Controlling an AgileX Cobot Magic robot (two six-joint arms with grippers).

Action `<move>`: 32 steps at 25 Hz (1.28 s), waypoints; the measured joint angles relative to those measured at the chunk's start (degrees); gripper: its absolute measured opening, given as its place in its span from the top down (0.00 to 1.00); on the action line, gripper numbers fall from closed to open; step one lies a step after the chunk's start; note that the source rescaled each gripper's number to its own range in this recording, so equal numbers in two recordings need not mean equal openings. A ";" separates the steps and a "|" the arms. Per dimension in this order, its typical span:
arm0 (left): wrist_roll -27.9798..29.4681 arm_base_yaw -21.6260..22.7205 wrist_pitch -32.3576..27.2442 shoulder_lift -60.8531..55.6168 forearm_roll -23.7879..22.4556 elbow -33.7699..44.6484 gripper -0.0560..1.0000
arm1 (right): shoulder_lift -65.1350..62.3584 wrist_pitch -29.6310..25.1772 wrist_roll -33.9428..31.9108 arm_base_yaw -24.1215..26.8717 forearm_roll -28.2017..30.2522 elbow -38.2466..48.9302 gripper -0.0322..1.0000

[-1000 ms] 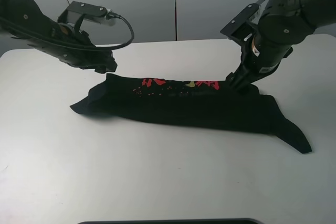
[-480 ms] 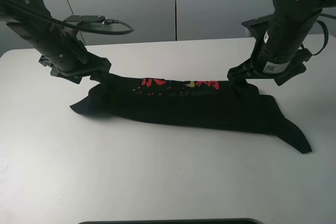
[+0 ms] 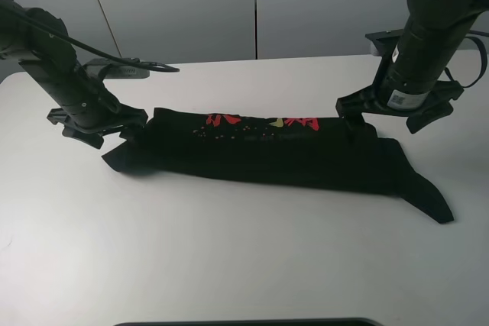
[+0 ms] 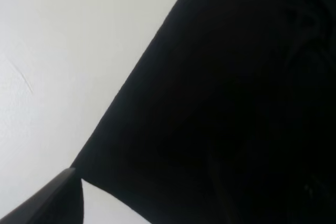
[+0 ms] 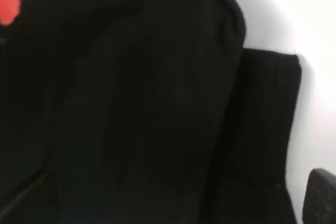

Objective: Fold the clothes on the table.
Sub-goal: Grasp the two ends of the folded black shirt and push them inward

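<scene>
Finds black T-shirt [image 3: 275, 154] lying flat on white table [image 3: 229, 265], folded into a long narrow band. Records long axis as side to side across the exterior high view, with the right end dipping slightly toward the camera. Notes red characters [image 3: 263, 121] face up along the shirt's far edge. Left end blunt, with a low flap spreading nearward; right end tapering to a point aimed right and nearward. Near edge fairly straight.

Wide bare tabletop on the shirt's near side; narrower strip beyond its far edge; some room off both ends.

Places left gripper [image 3: 122, 124] low at the shirt's far left corner, showing only one finger in its wrist view; the fingers are spread wide. Places right gripper [image 3: 355, 120] low at the shirt's far right corner, fingers wide apart over the cloth, nothing clamped.
</scene>
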State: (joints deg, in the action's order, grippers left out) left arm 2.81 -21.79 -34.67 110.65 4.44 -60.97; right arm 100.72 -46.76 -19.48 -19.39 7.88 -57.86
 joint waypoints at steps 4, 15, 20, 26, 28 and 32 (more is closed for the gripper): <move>0.00 0.00 2.15 1.09 -0.23 0.00 0.01 | 0.00 0.63 -0.38 0.18 -0.10 0.00 0.00; 0.00 1.12 2.38 3.30 -1.09 -0.13 0.01 | 0.00 1.05 -2.23 0.18 -0.10 0.00 0.00; 0.00 1.12 0.86 3.42 -1.74 -0.26 0.01 | 1.75 0.46 -3.92 0.27 0.11 0.00 0.00; 0.00 1.12 0.08 3.42 -1.98 -0.26 0.01 | 5.61 0.46 -4.05 0.27 0.11 -0.08 0.00; 0.00 1.12 -0.16 3.42 -2.11 -0.26 0.01 | 6.44 0.90 -4.17 0.27 0.11 -0.08 0.00; 0.00 1.12 -0.53 3.42 -2.19 -0.26 0.01 | 7.86 1.70 -4.26 1.91 0.11 -0.08 0.00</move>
State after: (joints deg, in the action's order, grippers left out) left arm 2.81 -20.67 -35.20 114.07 2.25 -61.22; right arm 108.58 -45.06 -23.74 -17.48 7.99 -57.94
